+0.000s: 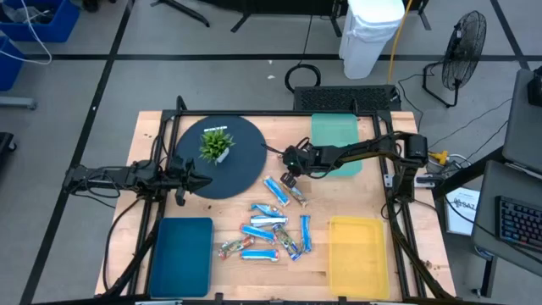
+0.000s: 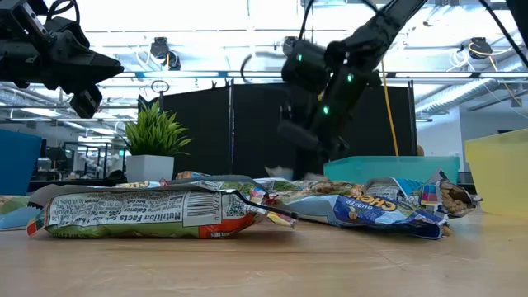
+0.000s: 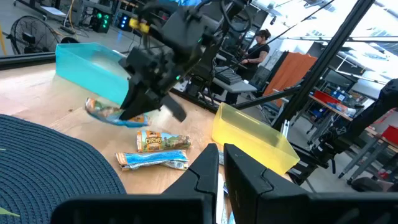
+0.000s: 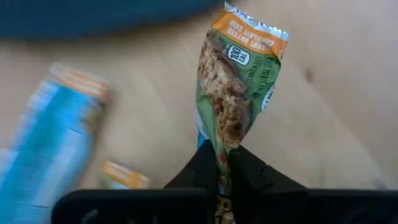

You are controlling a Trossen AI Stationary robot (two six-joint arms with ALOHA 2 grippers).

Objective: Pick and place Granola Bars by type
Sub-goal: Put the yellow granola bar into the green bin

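Several granola bars [image 1: 269,230] in blue-and-white and brownish-green wrappers lie flat and scattered on the wooden table's middle. My right gripper [image 1: 290,176] hovers just over their far edge, shut on a green-and-orange bar [image 4: 239,81]. It also shows in the left wrist view [image 3: 149,93] with the bar [image 3: 107,112] below it. My left gripper [image 1: 193,178] waits, shut and empty, over the near edge of a dark round mat [image 1: 246,161]; its fingers show in its wrist view [image 3: 221,171]. My right gripper pinches one end of the green-and-orange bar's wrapper [image 4: 222,155] between its two fingers. The fingers come from above, slanting down, and lie along the bar. The bar sticks out beyond the fingertips, its far crimped end [image 4: 255,28] free. Whether it is clear of the table I cannot tell.
A teal tray [image 1: 334,127] lies at the far right, a yellow tray [image 1: 358,254] at the near right and a blue tray [image 1: 180,254] at the near left. A small potted plant [image 1: 217,146] stands on the round mat. A person [image 3: 258,46] is in the room beyond.
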